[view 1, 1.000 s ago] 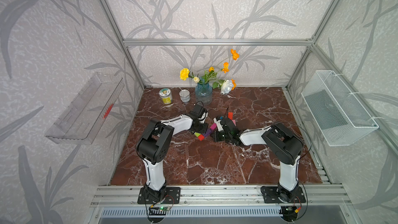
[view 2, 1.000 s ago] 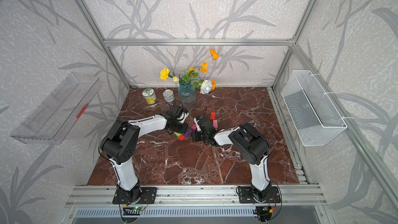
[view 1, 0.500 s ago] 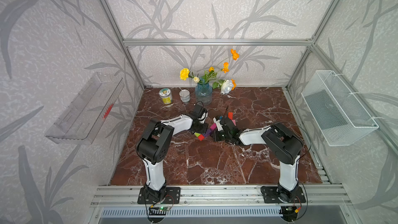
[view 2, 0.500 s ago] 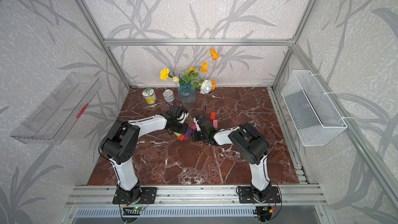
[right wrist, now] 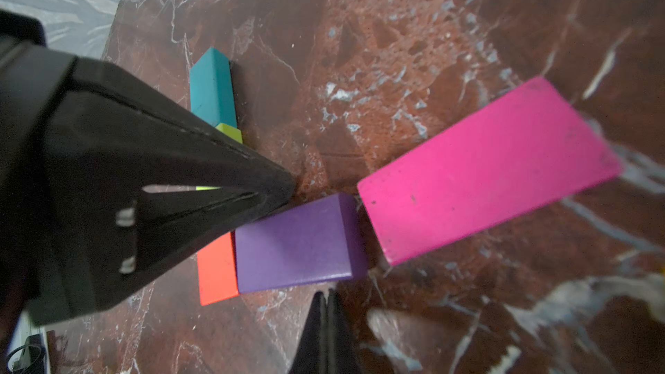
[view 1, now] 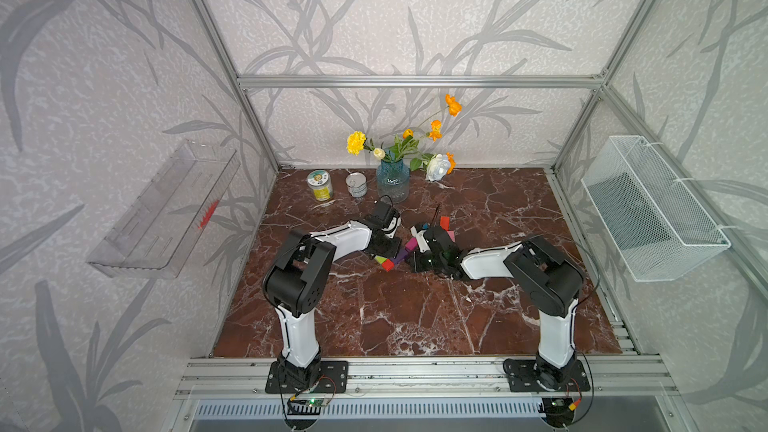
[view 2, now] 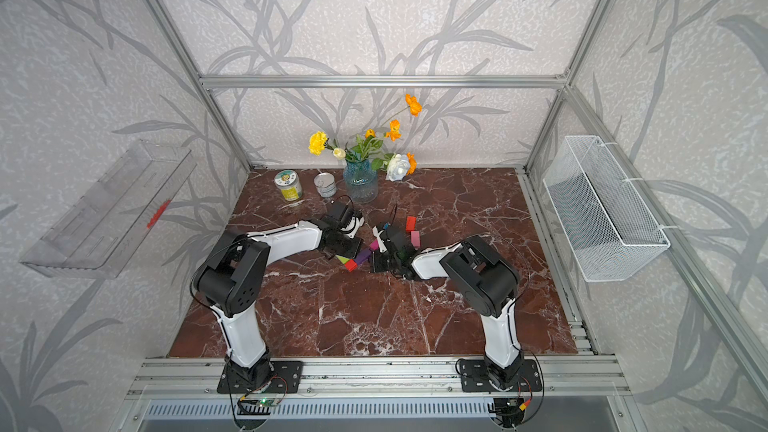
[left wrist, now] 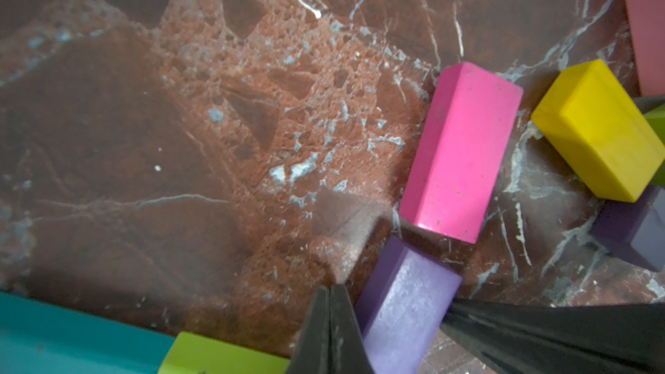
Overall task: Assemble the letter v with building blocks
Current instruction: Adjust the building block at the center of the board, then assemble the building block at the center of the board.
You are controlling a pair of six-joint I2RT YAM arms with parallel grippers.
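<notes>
Pale grey leaf-patterned walls and aluminium rails enclose a red-brown marble tabletop. A clear plastic tray hangs on one side wall, a white wire basket opposite; a flower vase stands at the back

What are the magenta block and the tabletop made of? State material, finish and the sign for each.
Magenta block: probably painted wood or plastic, matte, with small scuffs and dark specks in the flat colour. Tabletop: red-brown marble or a marble-look sheet, smooth, with white veins.
</notes>
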